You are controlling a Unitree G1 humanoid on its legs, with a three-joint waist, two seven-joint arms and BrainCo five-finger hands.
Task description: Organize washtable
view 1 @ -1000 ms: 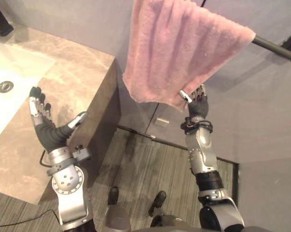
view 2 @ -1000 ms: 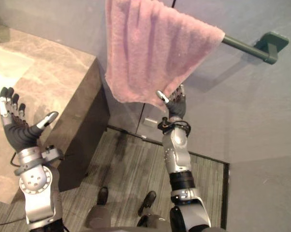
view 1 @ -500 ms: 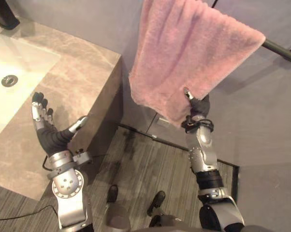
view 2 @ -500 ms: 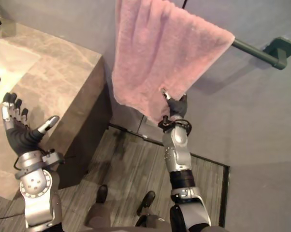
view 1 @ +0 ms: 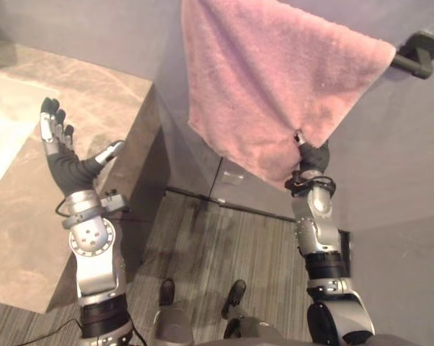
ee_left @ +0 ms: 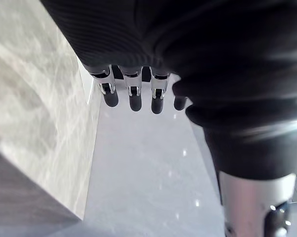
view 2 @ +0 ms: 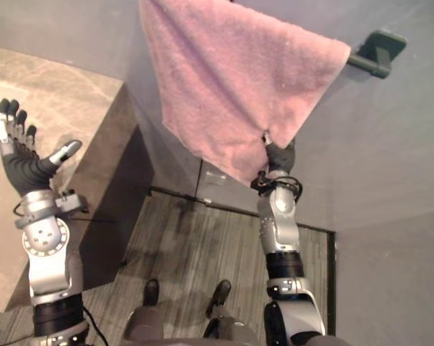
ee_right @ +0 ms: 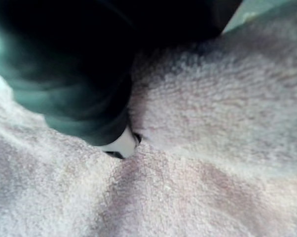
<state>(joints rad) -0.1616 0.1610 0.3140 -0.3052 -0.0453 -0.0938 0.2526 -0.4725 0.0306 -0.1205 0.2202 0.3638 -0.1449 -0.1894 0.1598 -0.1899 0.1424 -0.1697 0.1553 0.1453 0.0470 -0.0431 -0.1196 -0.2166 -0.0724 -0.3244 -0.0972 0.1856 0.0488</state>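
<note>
Towel (view 1: 275, 79), pink fluffy terry, draping off bar (view 1: 412, 59), corner pinched by right robot hand (view 1: 314, 156); left robot hand (view 1: 64, 169) splayed.

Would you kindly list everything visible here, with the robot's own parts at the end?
pink towel: one, pink, draped over the rail, lower corner drawn to a point
towel rail: one, dark, on the grey wall
washtable: one, beige marble top, on the robot's left
sink: one, white, set into the washtable
wall plate: one, pale, low on the wall
floor: grey wood planks
left hand: open, raised above the washtable
right hand: pinching the pink towel's lower corner
</note>
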